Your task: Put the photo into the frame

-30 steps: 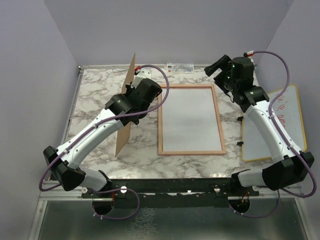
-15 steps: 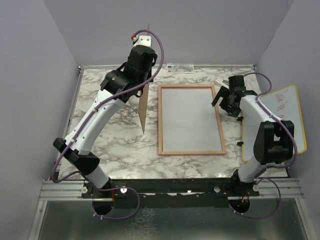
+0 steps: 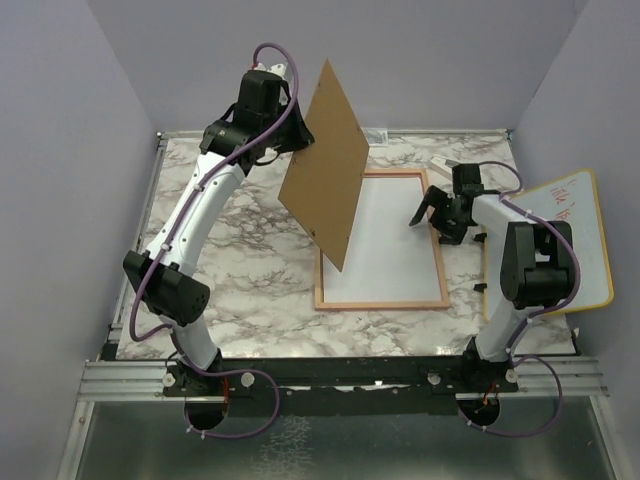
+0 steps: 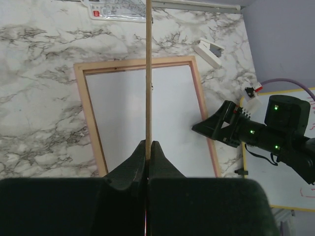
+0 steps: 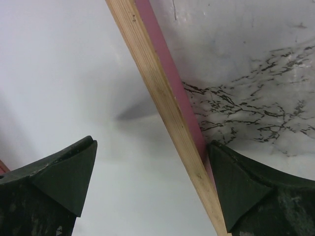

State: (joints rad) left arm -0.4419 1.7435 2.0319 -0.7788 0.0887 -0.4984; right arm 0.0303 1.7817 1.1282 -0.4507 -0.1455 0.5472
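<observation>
The frame (image 3: pixel 381 301) lies flat on the marble table with its light wood back up, and its opening shows plain white. The photo's printed side is out of view. My left gripper (image 3: pixel 293 137) is shut on the edge of a brown backing board (image 3: pixel 325 165), held tilted in the air over the frame's left half. In the left wrist view the board (image 4: pixel 148 73) is edge-on between the closed gripper (image 4: pixel 148 143). My right gripper (image 3: pixel 434 222) is open and straddles the frame's right rim (image 5: pixel 162 113). One finger is over the white inside, the other against the pink outer edge.
A wood-edged whiteboard (image 3: pixel 565 245) with red writing lies at the table's right side, close to the right arm. A small white block (image 4: pixel 210 51) sits beyond the frame's far right corner. A label strip (image 4: pixel 118 9) lies by the back wall.
The left arm lifted the backing board from standing on edge at the left and swung it over the frame. The right gripper dropped to the frame's right rim and opened fully.
</observation>
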